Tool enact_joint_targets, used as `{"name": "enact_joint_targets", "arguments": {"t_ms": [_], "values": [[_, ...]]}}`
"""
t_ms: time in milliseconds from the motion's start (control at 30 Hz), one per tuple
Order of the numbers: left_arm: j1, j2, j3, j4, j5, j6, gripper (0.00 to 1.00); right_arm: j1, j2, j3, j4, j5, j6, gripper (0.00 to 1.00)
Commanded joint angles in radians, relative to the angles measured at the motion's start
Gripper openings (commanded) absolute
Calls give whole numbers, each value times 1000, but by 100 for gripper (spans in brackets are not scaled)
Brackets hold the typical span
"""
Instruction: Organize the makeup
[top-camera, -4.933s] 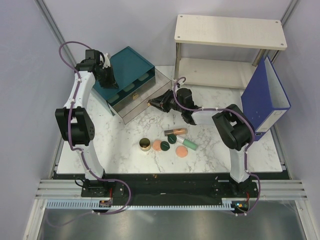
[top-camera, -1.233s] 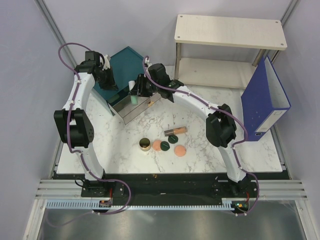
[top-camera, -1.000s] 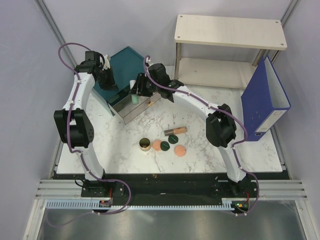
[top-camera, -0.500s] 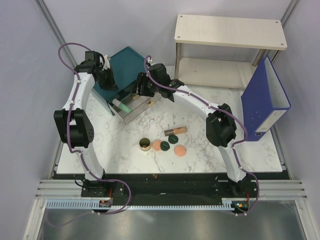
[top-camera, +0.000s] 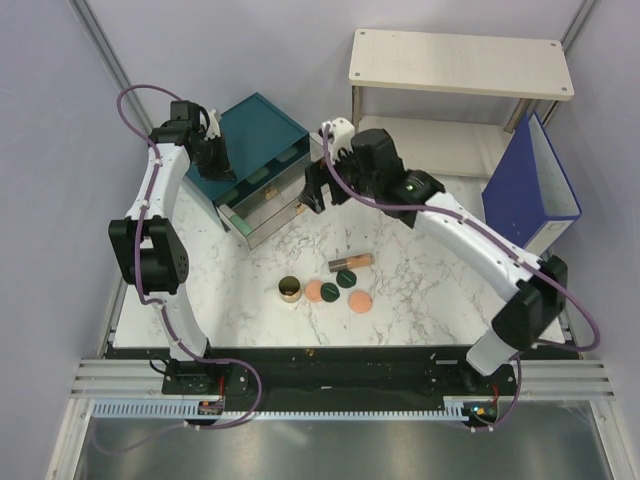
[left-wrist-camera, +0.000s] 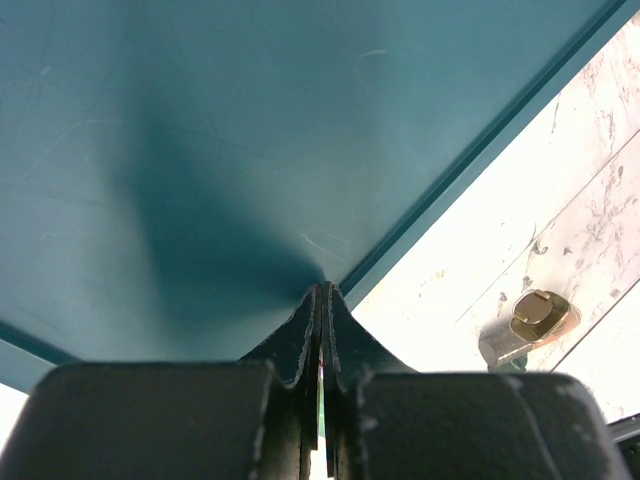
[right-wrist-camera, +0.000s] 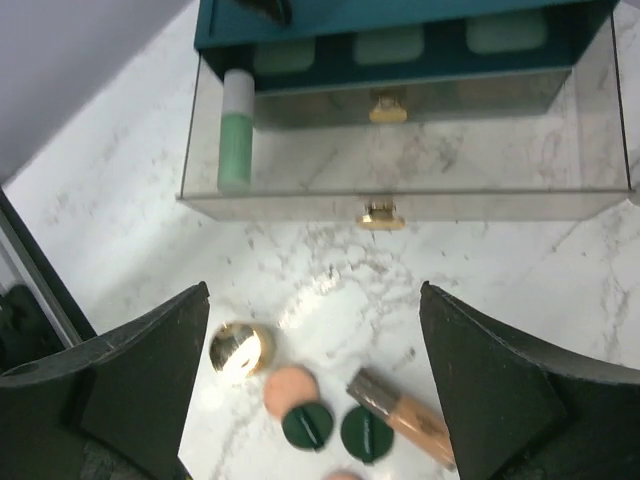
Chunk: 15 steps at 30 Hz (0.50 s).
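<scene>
The mint-green tube (right-wrist-camera: 236, 130) lies at the left end of the pulled-out clear drawer (right-wrist-camera: 400, 205). My right gripper (right-wrist-camera: 315, 290) (top-camera: 313, 194) hangs open and empty above the marble, just in front of the drawer. Below it sit the gold-lidded jar (right-wrist-camera: 240, 350) (top-camera: 290, 289), a peach disc (right-wrist-camera: 291, 390) (top-camera: 314, 291), two dark green compacts (right-wrist-camera: 307, 426) (right-wrist-camera: 366, 432) and the copper-tipped tube (right-wrist-camera: 405, 420) (top-camera: 351, 262). A second peach disc (top-camera: 361, 302) lies nearer the front. My left gripper (left-wrist-camera: 322, 290) (top-camera: 218, 163) is shut with nothing in it, resting on the teal box top (left-wrist-camera: 200, 150).
The teal drawer box (top-camera: 262, 130) stands at the back left with its clear drawer open toward the middle. A wooden shelf (top-camera: 460, 65) fills the back right. A big blue binder (top-camera: 528, 195) stands at the right edge.
The right gripper let the mint-green tube drop into the drawer, opened wide and drew back to the right. The left arm has not moved.
</scene>
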Motion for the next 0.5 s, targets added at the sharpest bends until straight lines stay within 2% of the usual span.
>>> {"name": "enact_joint_targets", "arguments": {"t_ms": [0, 100, 200, 467], "values": [[0, 73, -29, -155, -47, 28, 2, -3, -92, -259, -119, 19, -223, 93], [0, 73, -36, -155, -52, 33, 2, -1, -126, -382, -122, 35, -250, 93], [0, 74, -41, -153, -54, 36, 2, -3, -106, -433, -116, 47, -259, 94], [-2, 76, -55, -155, -47, 36, 2, -3, 23, -415, -79, 62, -263, 95]]}}
